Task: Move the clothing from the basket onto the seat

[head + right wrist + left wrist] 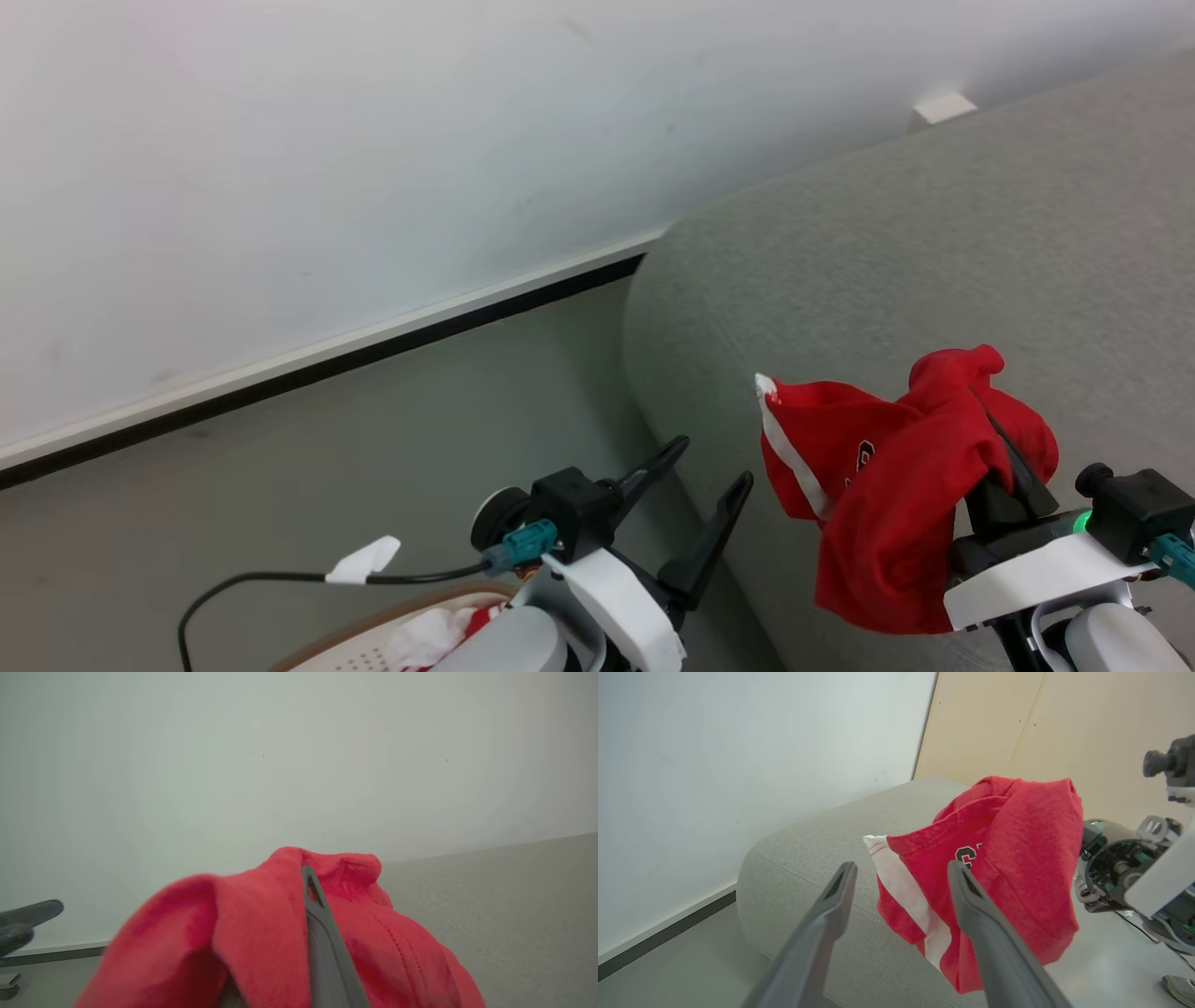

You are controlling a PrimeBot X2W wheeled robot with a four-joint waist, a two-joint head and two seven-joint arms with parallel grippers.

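Note:
A red piece of clothing [887, 495] with a white stripe and a dark logo hangs from my right gripper [994, 420], which is shut on it above the front edge of the grey seat [934, 243]. In the right wrist view the fabric [261, 933] drapes over both sides of one dark finger [320, 924]. My left gripper [712, 462] stands open and empty just left of the cloth, by the seat's rounded corner. In the left wrist view its fingers [831, 905] frame the hanging clothing [1017, 858]. The basket [392, 611] peeks in at the bottom edge, with more red and white clothing [448, 630] inside.
A white wall [373, 140] with a dark skirting strip [327, 364] runs behind the grey floor [373, 467]. A black cable with a white tag [364, 560] trails from my left wrist. A beige panel [1041, 728] stands behind the seat, and a shoe [1178, 988] rests on the floor.

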